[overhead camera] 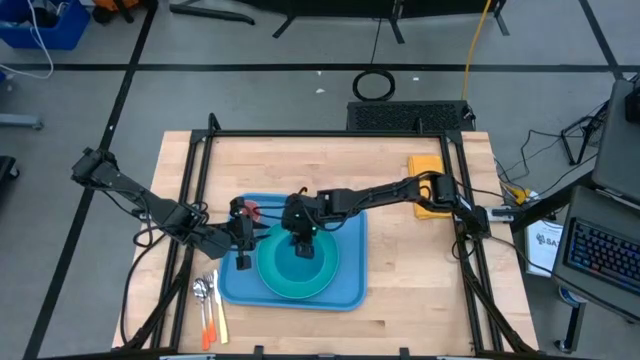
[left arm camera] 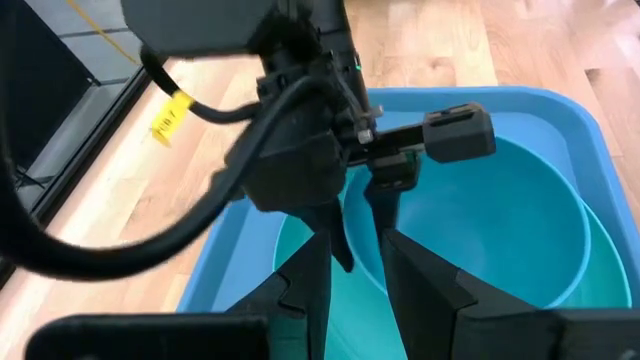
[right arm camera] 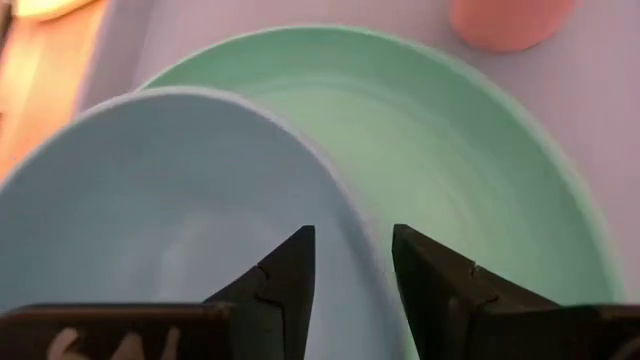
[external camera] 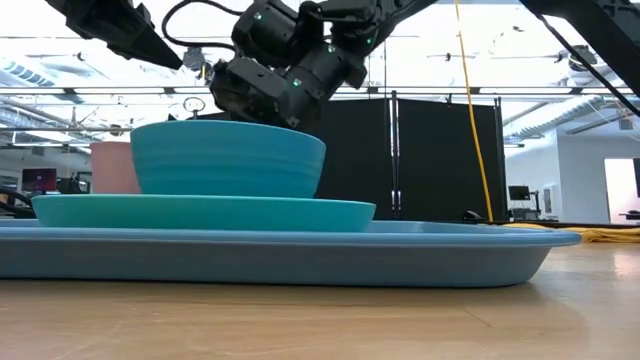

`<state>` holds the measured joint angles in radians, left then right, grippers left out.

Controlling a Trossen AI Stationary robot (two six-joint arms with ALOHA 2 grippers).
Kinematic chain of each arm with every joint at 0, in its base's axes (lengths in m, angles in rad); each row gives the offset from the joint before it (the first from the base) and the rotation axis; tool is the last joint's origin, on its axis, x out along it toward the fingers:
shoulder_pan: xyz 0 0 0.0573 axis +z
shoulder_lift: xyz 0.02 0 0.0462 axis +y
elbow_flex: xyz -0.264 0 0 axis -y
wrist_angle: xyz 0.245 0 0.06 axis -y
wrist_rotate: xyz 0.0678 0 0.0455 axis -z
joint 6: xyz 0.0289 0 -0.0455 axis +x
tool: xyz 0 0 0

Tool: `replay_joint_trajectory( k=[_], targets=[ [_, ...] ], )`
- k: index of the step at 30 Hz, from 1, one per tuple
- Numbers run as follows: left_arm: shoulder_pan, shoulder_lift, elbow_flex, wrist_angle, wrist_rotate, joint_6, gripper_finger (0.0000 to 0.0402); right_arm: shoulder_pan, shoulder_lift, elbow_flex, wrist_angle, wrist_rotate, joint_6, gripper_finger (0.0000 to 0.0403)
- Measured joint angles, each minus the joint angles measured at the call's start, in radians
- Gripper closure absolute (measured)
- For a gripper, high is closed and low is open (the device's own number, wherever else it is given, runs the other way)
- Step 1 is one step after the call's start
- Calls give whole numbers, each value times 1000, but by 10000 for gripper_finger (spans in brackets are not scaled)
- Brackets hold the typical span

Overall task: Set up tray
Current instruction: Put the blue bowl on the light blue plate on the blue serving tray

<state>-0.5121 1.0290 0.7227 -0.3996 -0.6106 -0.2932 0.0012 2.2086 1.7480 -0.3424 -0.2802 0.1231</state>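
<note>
Blue tray (overhead camera: 352,285) lies flat on the wooden desk (overhead camera: 420,260), near the middle of it and toward the front edge; from above it reads as wider than deep, so its long axis runs left to right, and its sides run square to the desk edges. On the tray sits a round cyan plate (overhead camera: 325,285), and on the plate a blue bowl (external camera: 228,160), upright, mouth up. A pink cup (external camera: 112,167) stands on the tray behind the bowl as the low view sees it. Just off the tray's left side, on the bare desk, lies cutlery (overhead camera: 209,305), handles pointing toward the front edge, one piece with an orange handle. A yellow object (overhead camera: 424,170) rests on the desk well to the right of the tray, near the back. No readable writing on tray, plate or bowl; a yellow tag (left arm camera: 168,115) on a cable of the right arm shows marks too small to read. Right claw (right arm camera: 350,265) is above the tray, its fingers (right arm camera: 280,275) set either side of the bowl's rim, one inside and one outside, narrowly spread and not yet pinching the wall. Left claw (left arm camera: 352,270) comes in over the tray's left edge and hovers well above the bowl's rim, fingers (left arm camera: 425,290) partly spread.
</note>
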Motion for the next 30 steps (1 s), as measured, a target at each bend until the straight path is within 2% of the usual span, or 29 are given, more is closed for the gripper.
replay_joint_trajectory(
  k=[3,17,30],
  targets=[
    [0,0,0,0,-1,0,304,-2,0,-17,68,-42,34,277],
    [0,0,0,0,0,-1,304,-2,0,-28,180,-39,43,277],
    [0,0,0,-1,0,-2,304,8,-41,-29,136,-37,-7,277]
  ],
)
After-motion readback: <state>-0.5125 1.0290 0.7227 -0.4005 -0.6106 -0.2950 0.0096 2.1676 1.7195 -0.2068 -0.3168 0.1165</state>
